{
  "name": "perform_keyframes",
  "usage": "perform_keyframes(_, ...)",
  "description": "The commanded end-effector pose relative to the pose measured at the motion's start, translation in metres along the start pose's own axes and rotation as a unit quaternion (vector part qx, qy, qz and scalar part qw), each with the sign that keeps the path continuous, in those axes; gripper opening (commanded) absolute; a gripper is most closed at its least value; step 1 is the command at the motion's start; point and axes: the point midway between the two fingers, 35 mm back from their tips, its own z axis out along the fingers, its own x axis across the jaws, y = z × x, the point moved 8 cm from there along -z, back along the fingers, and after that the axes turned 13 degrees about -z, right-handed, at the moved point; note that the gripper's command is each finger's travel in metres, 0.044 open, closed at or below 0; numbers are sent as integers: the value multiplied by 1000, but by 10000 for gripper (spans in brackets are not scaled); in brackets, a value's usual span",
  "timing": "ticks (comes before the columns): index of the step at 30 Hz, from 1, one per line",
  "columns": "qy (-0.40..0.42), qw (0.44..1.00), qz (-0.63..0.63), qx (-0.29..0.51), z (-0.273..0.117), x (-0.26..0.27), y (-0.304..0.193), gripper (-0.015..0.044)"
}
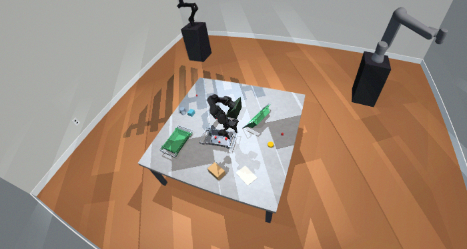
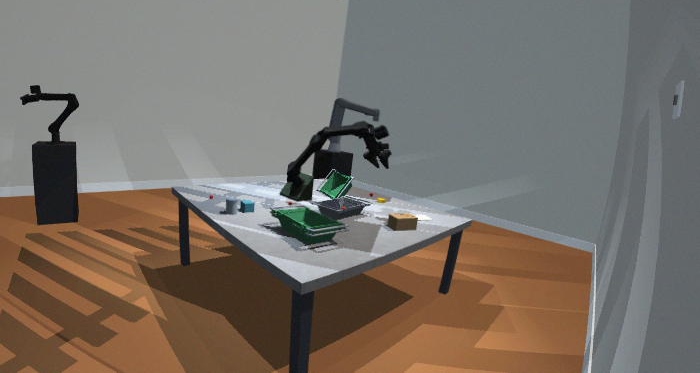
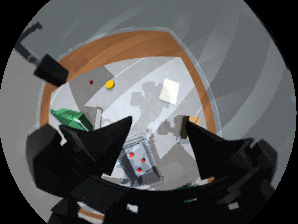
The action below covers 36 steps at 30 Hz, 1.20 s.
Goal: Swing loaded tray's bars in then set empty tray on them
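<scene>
So the gripper [image 1: 233, 135] [image 2: 378, 164] [image 3: 160, 121] is up in the air over the table [image 1: 207, 193] [image 2: 390, 259] [image 3: 150, 67], fingers wide apart with nothing between them. The loaded tray [image 1: 217, 145] [image 2: 341, 211] [image 3: 156, 181] is the grey see-through one around mid-table, sitting upright with at least three little red blocks [image 1: 219, 141] [image 2: 343, 208] [image 3: 139, 170] in it. There's wire barwork at its ends, but I can't tell exactly how both bars sit.

As for the empty one, there's a green tray [image 1: 176, 141] [image 2: 307, 224] upright beside the grey one, and another green tray [image 1: 260, 116] [image 2: 336, 184] [image 3: 69, 119] tipped up steeply on the far side. Can't say which is meant, but neither is sitting on the grey tray. A dark green piece [image 1: 235, 108] [image 2: 298, 186] stands tilted near the arm's base.

Also around: yellow disc [image 1: 270, 144] [image 2: 381, 200] [image 3: 110, 84], tan box [image 1: 216, 171] [image 2: 402, 221] [image 3: 194, 121] near a cream sheet [image 1: 246, 175] [image 2: 424, 218] [image 3: 169, 91], and a blue cube [image 1: 191, 112] [image 2: 247, 206] just beside a grey cylinder [image 1: 182, 111] [image 2: 231, 206].
</scene>
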Motion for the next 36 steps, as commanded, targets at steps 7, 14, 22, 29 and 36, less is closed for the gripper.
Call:
perform_keyframes(7,0,1000,0,0,0,0,0,216)
perform_keyframes(14,35,968,222,108,44,36,-16,83)
perform_keyframes(22,8,877,425,226,82,79,-39,83)
perform_keyframes(29,-38,801,525,286,99,105,-55,83)
perform_keyframes(36,-42,796,530,290,100,107,-56,83)
